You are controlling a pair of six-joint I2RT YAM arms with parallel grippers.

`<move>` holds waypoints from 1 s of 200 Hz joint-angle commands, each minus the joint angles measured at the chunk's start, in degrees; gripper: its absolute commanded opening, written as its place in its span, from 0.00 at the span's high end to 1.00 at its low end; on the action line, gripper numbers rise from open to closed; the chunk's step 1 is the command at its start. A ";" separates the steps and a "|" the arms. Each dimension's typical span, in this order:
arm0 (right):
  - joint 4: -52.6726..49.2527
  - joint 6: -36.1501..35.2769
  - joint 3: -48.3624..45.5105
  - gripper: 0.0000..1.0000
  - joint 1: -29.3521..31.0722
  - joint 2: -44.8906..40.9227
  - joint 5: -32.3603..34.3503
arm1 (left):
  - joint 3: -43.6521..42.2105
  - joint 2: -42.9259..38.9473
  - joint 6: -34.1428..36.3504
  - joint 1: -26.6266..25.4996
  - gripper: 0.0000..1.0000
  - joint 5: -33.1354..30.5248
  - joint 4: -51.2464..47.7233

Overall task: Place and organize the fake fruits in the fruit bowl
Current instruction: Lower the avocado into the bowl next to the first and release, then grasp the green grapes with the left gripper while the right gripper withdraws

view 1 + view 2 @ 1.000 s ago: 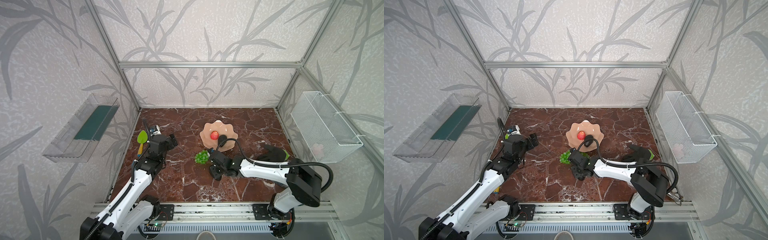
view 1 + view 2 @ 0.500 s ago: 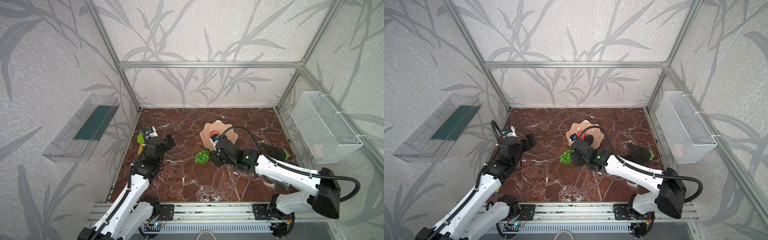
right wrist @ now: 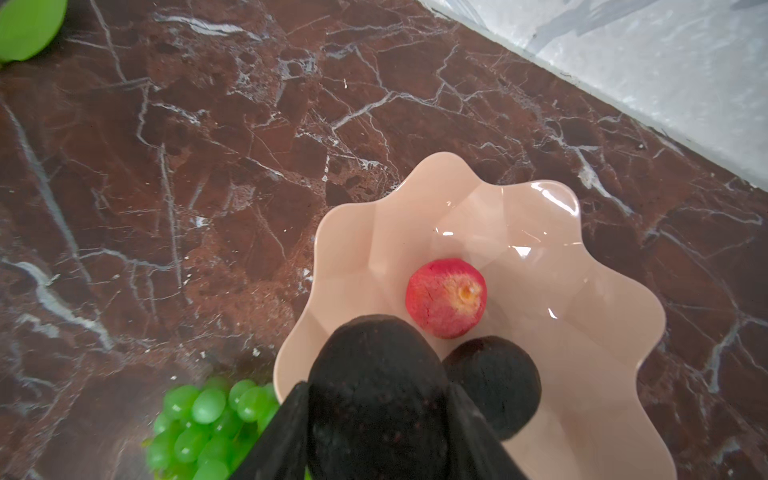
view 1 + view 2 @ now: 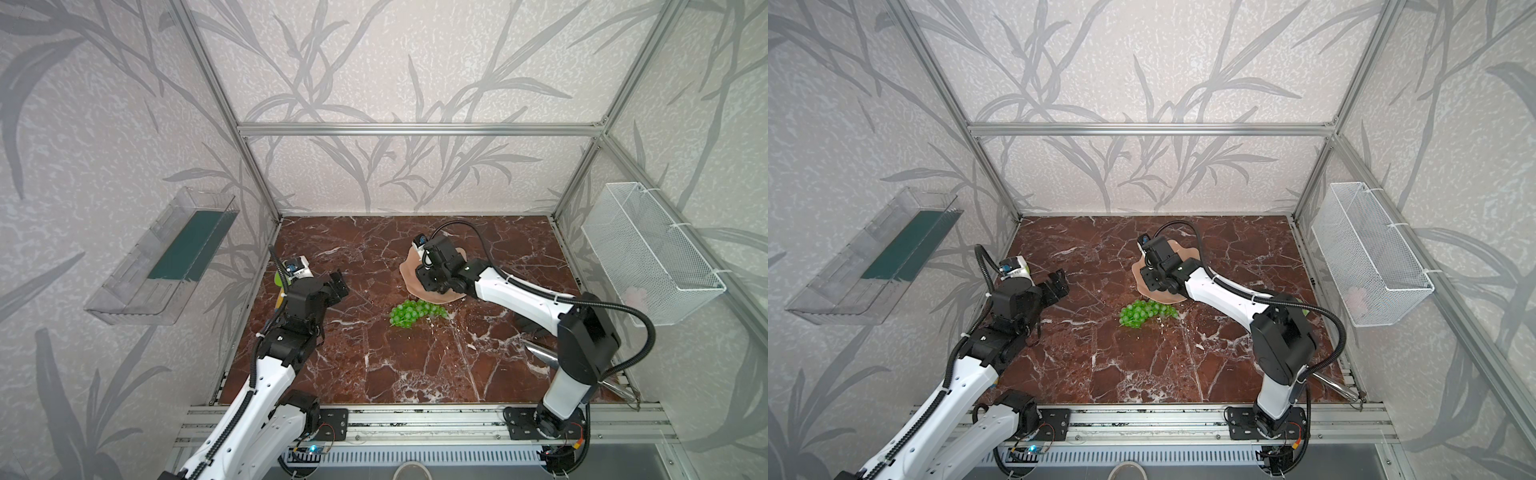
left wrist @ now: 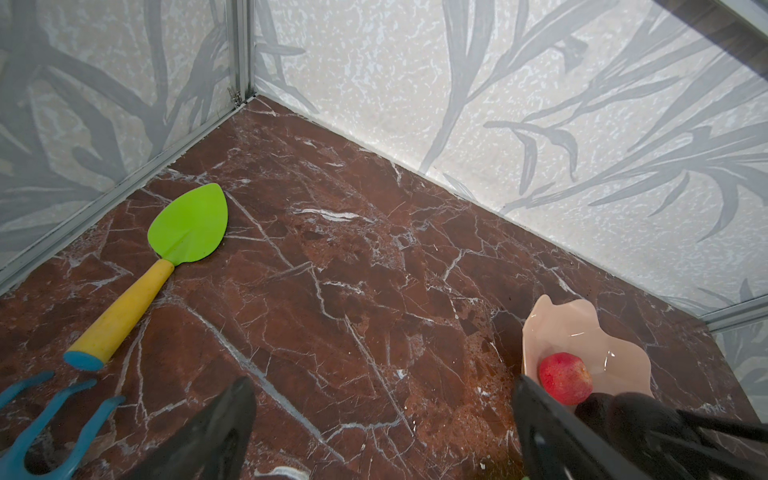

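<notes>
Red-brown marble forms the counter [image 4: 374, 353], enclosed by walls with a leaf pattern.

1. Fruit bowl [image 3: 457, 195]: peach-pink with a scalloped rim. It stands at mid-depth, slightly right of centre, and both top views show it partly covered by the right arm.
2. Bowl contents: the red apple [image 3: 445, 298] lies near the bowl's middle. The second avocado [image 3: 494, 382] lies just beside it.
3. Right end effector [image 3: 377, 388]: the fingers are pressed against both sides of the held avocado [image 3: 374, 353]. This fruit hangs over the bowl's left edge, above the rim and the inner wall. Contact between the fruit and the bowl cannot be determined.
4. Green grapes [image 4: 409, 313]: the bunch lies on the counter just beside the bowl's near-left rim, outside the bowl. It is nearer than the right end effector and apart from it.
5. Left end effector [image 5: 380, 380]: the fingers are spread wide and hold nothing. It hovers over the left side of the counter, well apart from the bowl and the grapes.
6. Other items: the green toy spade [image 5: 189, 224] and the blue toy rake [image 5: 41, 419] lie on the counter by the left wall.
</notes>
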 commanded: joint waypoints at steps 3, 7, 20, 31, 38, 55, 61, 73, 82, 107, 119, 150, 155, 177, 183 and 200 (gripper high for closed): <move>2.05 -3.03 3.44 0.59 -0.73 4.38 -2.15 | -0.96 -1.76 -1.92 0.41 0.04 0.36 -2.63; 1.99 -3.12 3.79 0.59 -0.82 5.15 -2.51 | -1.07 -2.00 -1.92 0.37 0.04 0.44 -2.65; 2.07 -3.17 4.75 0.59 -0.93 7.33 -3.36 | -1.13 -2.62 -1.83 0.35 0.04 0.94 -2.65; 1.87 -3.11 5.47 0.59 -0.95 8.89 -3.66 | -1.25 -2.89 -1.74 0.43 0.04 1.48 -2.63; 1.59 -3.04 5.90 0.58 -1.00 9.71 -3.63 | -1.27 -3.03 -1.57 0.41 0.04 1.93 -2.40; 0.94 -2.31 6.72 0.54 -1.14 10.63 -3.38 | -1.49 -2.84 -1.22 0.49 0.04 3.33 -1.70; 0.62 -2.04 6.86 0.51 -1.21 10.62 -3.57 | -1.57 -2.79 -1.13 0.48 0.04 3.97 -1.34; 0.53 -1.55 6.79 0.43 -1.57 9.68 -3.94 | -1.78 -2.69 -0.96 0.48 0.04 5.32 -0.51; 0.58 -1.31 6.44 0.36 -1.70 8.50 -3.96 | -2.10 -2.52 -0.63 0.49 0.04 6.70 0.65; 0.93 -0.60 4.54 0.25 -2.18 2.80 -4.23 | -4.05 -2.18 -0.15 0.42 0.04 10.44 6.02; 0.86 0.05 2.90 0.22 -2.51 -1.20 -4.23 | -5.59 -1.75 0.08 0.50 0.04 12.76 10.20; 0.96 4.68 -4.96 0.15 -4.12 -15.34 -5.02 | -11.06 2.00 2.47 0.32 0.06 21.94 26.91; 1.38 5.40 -6.50 0.15 -4.32 -17.28 -5.25 | -11.71 3.12 2.88 0.23 0.07 22.82 29.37; 3.11 7.12 -15.70 0.08 -5.03 -28.83 -3.59 | -12.33 9.35 6.94 -0.32 0.08 25.03 36.49; 3.04 7.40 -17.92 0.06 -5.25 -31.63 -2.38 | -11.85 11.08 8.04 -0.52 0.08 25.38 37.05; 1.90 9.42 -23.22 0.04 -6.87 -39.07 -1.46 | -11.41 14.88 11.50 -1.73 0.08 28.03 39.72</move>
